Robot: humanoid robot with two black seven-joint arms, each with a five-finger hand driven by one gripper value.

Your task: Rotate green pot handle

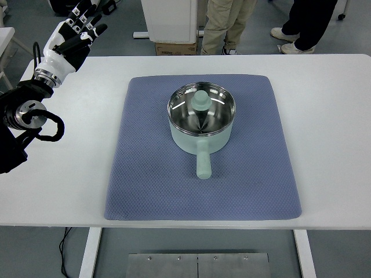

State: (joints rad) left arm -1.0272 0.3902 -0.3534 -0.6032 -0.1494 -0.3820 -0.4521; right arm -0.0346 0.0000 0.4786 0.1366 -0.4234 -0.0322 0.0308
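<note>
From the head view, the green pot [200, 119] sits on the blue-grey mat [139, 174] in the middle of the white table [330, 116], slightly toward the far side of the mat. Its handle [203, 161] points straight at the table's near edge, so the long axis runs front to back, with the free end nearest the robot. The left hand [69, 36] is up at the far left corner, fingers [87, 14] spread and straight, holding nothing. From that hand the handle lies well off to the right and nearer the front edge. No right hand shows, so the left is the only one placed to reach. Two people's legs [227, 23] stand beyond the far edge.
</note>
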